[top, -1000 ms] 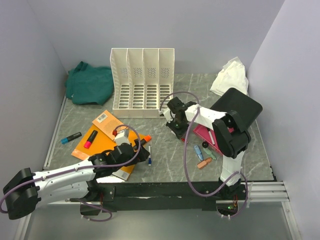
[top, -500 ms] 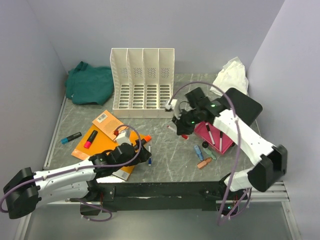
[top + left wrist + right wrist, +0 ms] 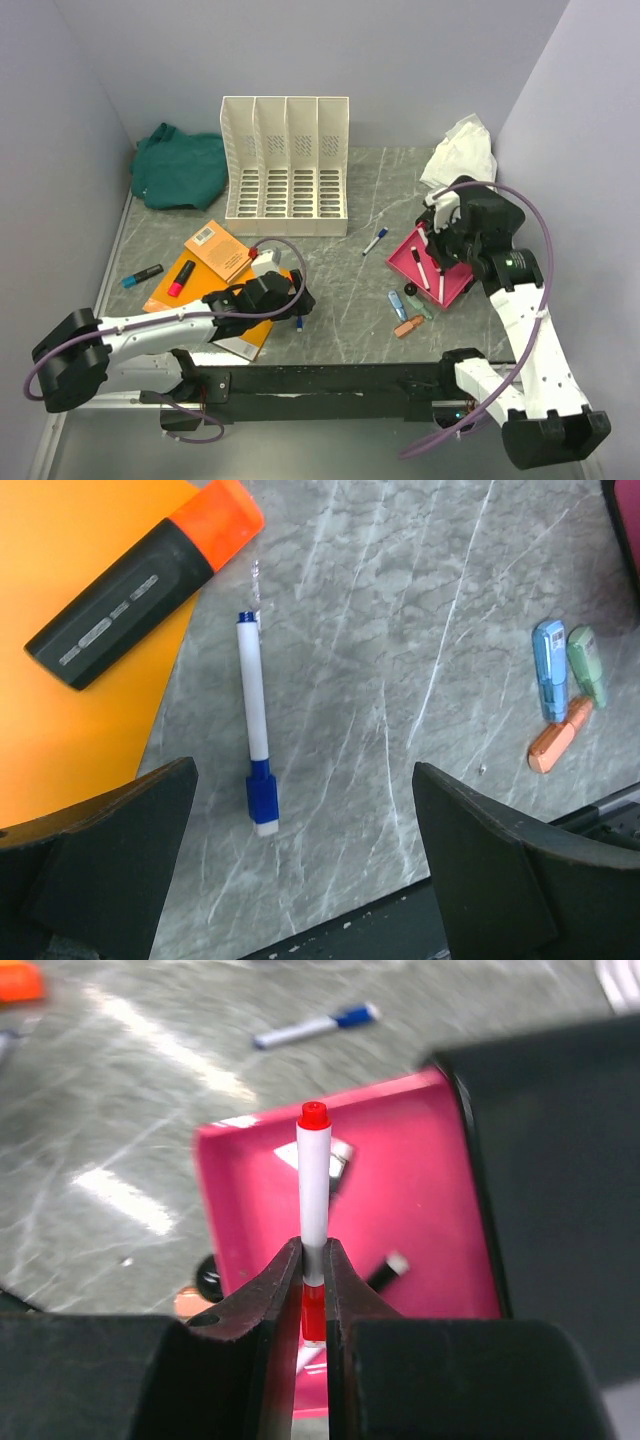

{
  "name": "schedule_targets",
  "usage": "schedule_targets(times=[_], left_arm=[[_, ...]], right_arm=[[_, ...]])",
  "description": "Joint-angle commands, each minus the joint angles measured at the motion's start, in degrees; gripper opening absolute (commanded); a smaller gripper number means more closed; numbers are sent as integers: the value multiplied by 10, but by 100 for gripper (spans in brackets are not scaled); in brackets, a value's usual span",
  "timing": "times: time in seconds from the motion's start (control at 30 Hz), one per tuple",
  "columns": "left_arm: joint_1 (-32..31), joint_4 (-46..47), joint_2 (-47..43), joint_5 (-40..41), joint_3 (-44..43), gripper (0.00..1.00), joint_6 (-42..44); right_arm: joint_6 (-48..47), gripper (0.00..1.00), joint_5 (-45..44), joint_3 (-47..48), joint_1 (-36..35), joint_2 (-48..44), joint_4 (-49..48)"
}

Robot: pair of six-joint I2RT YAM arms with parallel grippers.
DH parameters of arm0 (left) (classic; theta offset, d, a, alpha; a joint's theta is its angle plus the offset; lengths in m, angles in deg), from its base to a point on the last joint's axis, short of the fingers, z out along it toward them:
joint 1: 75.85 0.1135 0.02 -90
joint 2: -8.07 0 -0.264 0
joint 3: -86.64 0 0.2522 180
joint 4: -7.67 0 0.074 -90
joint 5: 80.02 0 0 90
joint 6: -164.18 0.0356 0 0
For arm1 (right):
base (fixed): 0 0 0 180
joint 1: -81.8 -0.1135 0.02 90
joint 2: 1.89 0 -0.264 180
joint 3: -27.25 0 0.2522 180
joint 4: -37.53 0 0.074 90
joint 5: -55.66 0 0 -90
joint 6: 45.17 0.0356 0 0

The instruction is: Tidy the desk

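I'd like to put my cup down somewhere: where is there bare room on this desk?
Bare desk lies in the middle, between the notebooks, the rack and the tray, save one blue pen. Another patch sits between rack and white cloth. Crowded: around the notebooks and beside the tray.

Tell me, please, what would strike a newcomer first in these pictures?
The right fingers pinch a red-capped white marker over the pink tray on the right. The left fingers gape wide over a blue-capped marker beside the orange notebook.
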State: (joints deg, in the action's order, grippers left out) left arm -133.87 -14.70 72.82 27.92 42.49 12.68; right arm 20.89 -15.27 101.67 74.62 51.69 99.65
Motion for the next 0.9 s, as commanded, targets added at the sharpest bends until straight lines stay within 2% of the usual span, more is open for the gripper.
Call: schedule_targets(times=[0.0, 0.2, 0.27, 0.37, 0.4, 0.53, 0.67, 0.8, 0.87], left_arm=[[-3, -4, 29, 10, -34, 96, 25], [-3, 2, 62, 7, -40, 96, 23], [-3, 2, 68, 7, -38, 96, 20], [-3, 8, 71, 5, -32, 96, 12], [-3, 10, 71, 4, -29, 96, 10], [-3, 14, 78, 0, -24, 96, 6], [-3, 3, 92, 3, -33, 96, 8], [-3, -23, 114, 13, -50, 94, 5], [-3, -35, 123, 17, -59, 89, 1]], right_arm=[[55, 0, -83, -48, 25, -28, -59], [87, 0, -62, -92, 33, -23, -81], [93, 3, -49, -97, 33, -9, -79], [95, 17, -58, -99, 33, -6, -80], [96, 26, -58, -101, 33, -8, -81], [94, 38, -55, -107, 35, -18, -79], [91, 41, -32, -99, 37, -26, -69], [71, 42, 28, -71, 52, -37, -48], [68, 42, 44, -67, 68, -48, -49]])
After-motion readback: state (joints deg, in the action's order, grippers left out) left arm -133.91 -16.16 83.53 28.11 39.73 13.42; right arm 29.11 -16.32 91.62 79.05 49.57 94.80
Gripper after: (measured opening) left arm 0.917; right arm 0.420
